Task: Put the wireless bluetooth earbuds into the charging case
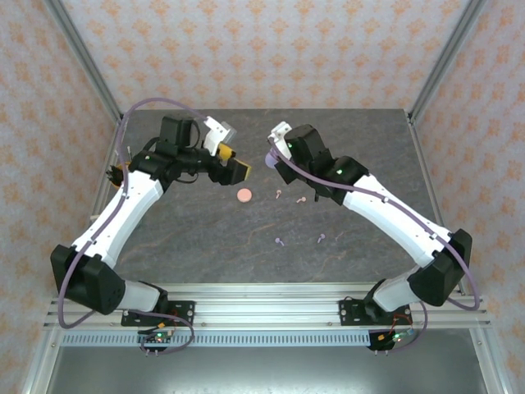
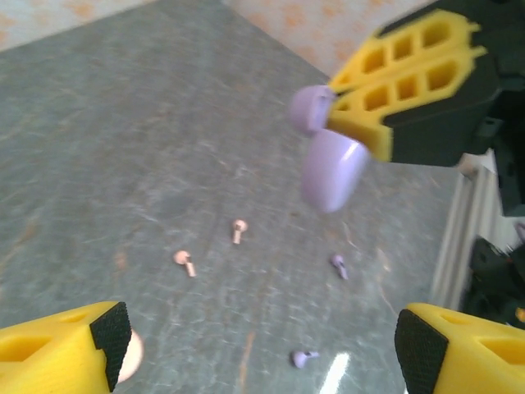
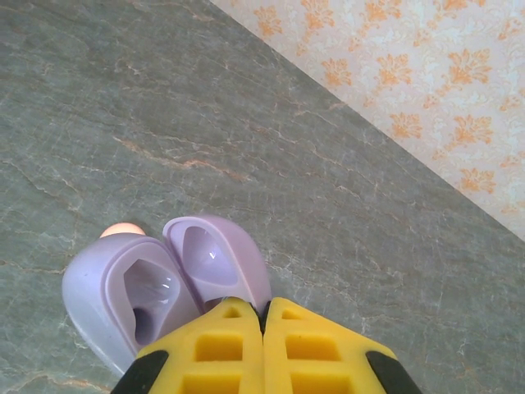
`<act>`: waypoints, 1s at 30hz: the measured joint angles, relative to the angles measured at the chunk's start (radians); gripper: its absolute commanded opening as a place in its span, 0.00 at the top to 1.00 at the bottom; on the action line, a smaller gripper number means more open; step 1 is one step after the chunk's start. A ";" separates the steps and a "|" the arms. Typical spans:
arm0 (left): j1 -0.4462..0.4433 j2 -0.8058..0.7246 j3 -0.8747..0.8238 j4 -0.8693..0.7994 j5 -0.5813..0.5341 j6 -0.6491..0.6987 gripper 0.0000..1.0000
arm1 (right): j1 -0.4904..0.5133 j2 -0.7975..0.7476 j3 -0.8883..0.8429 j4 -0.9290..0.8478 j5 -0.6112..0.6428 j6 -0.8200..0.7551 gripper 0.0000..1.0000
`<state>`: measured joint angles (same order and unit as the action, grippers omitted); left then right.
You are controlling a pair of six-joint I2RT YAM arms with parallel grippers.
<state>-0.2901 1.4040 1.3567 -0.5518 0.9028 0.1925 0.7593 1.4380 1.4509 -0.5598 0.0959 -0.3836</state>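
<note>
Pinches the open lilac case (image 3: 164, 287) aloft in the right tool (image 3: 262, 328), cavities toward its camera. Spreads the left tool (image 2: 267, 341) wide. Leaves four earbuds (image 2: 237, 230) flat on the worktop (image 1: 180, 238), stems pointing differently.

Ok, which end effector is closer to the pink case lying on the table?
Left. The left end effector hangs open right by the pink case. The right end effector sits farther off to the right, shut on the open lilac case.

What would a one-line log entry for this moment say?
right tool: shut on open lilac case | left tool: open, empty | four earbuds: loose on table | pink case: on table
</note>
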 measured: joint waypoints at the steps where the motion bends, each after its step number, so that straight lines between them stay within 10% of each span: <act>1: -0.016 0.019 0.025 -0.027 0.018 0.020 0.15 | 0.010 -0.007 -0.002 -0.001 0.005 -0.003 1.00; 30: -0.083 0.145 0.186 -0.187 0.184 0.132 0.35 | 0.076 -0.098 -0.008 -0.034 0.013 -0.021 1.00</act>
<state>-0.3733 1.5494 1.5429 -0.7387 1.0866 0.3241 0.8352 1.3396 1.4433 -0.5938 0.1089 -0.4042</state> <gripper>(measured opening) 0.661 0.049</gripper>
